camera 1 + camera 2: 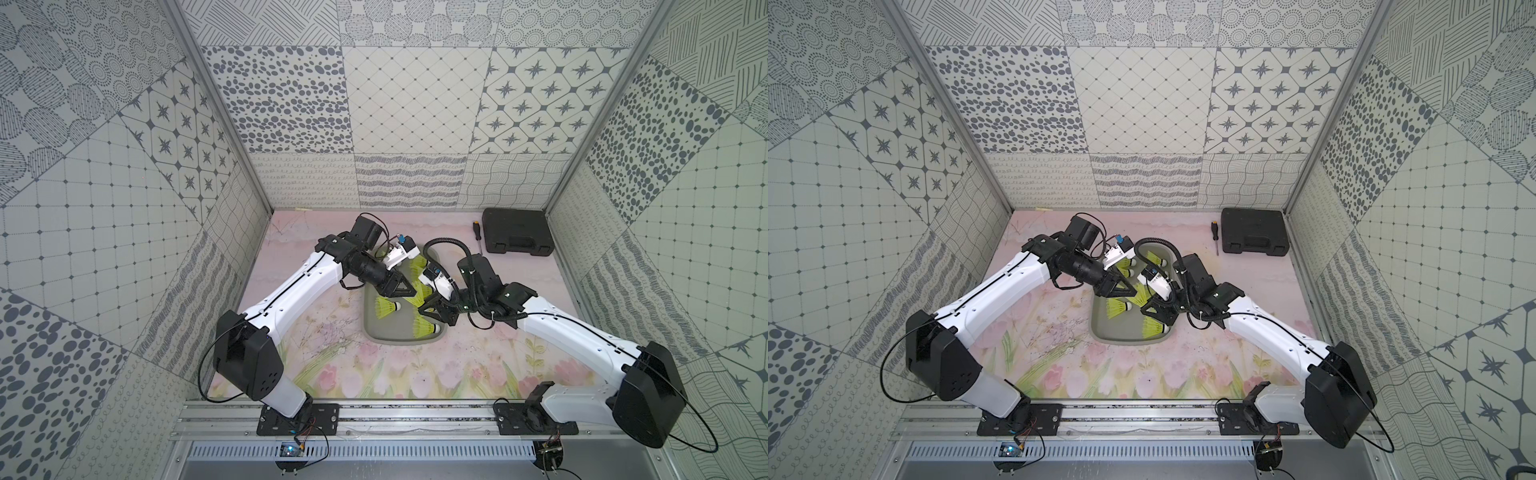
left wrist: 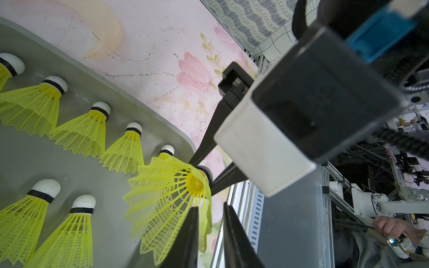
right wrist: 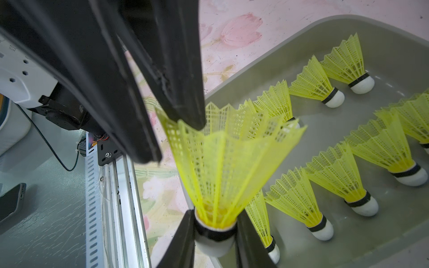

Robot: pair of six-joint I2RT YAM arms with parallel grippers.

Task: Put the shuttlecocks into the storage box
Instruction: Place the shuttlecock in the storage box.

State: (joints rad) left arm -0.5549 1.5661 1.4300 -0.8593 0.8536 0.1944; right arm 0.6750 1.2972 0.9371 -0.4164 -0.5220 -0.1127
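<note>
The right gripper [image 3: 216, 217] is clamping the last loose shuttlecock [image 3: 222, 162] by its cork at the box's [image 1: 388, 332] 3 o'clock edge. The left gripper [image 2: 210, 206] is straddling its skirt, and I cannot tell if it is gripping. Next it needs laying inside.

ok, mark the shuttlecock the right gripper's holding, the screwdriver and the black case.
held shuttlecock [image 3: 222, 167]: right wrist view, middle of its yellow skirt.
screwdriver [image 1: 476, 236]: in a top view, where the handle meets the shaft.
black case [image 1: 517, 235]: in a top view, centre of the lid.

Shuttlecock [image 2: 171, 199] cork in right fingers [image 2: 207, 143], skirt rim between left fingers [image 2: 188, 243].
</note>
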